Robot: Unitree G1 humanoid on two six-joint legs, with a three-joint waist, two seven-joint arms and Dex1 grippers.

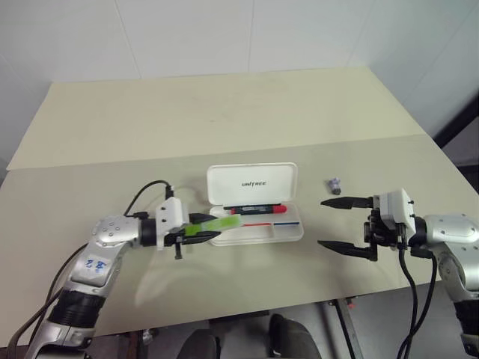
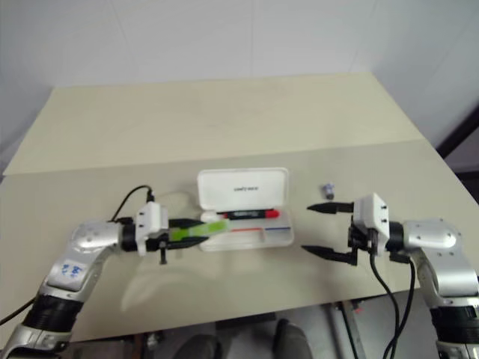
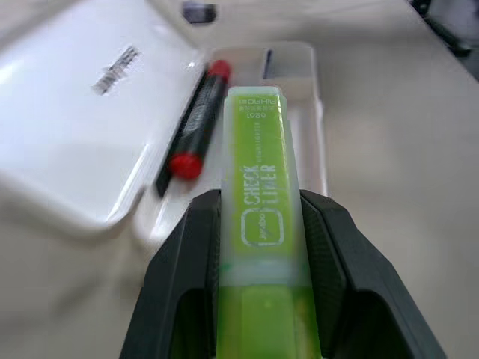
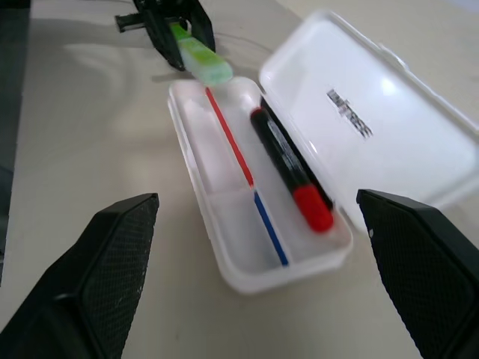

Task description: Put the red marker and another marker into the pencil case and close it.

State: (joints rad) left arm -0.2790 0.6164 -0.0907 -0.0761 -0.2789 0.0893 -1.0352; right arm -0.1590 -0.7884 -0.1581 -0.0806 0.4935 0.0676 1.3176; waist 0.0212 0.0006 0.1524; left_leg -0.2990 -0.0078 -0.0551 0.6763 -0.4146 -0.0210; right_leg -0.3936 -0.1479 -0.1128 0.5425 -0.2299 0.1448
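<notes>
The white pencil case (image 1: 258,233) lies open mid-table, its lid (image 1: 252,183) tipped back. Inside, along the hinge side, rests the red marker (image 1: 258,209), also visible as the red marker (image 4: 288,168) in the right wrist view. My left gripper (image 1: 203,231) is shut on the lime-green highlighter (image 1: 213,224), held nearly level. The highlighter's pale cap (image 3: 254,120) reaches over the case's left end, above the tray. To the right of the case my right gripper (image 1: 322,222) stands wide open and empty, pointing at the case with a gap between them.
A small purple-grey object (image 1: 334,183) lies on the table just right of the lid, close to the right gripper's upper finger. A black cable (image 1: 146,193) loops behind my left wrist. The beige table (image 1: 224,112) stretches wide behind the case.
</notes>
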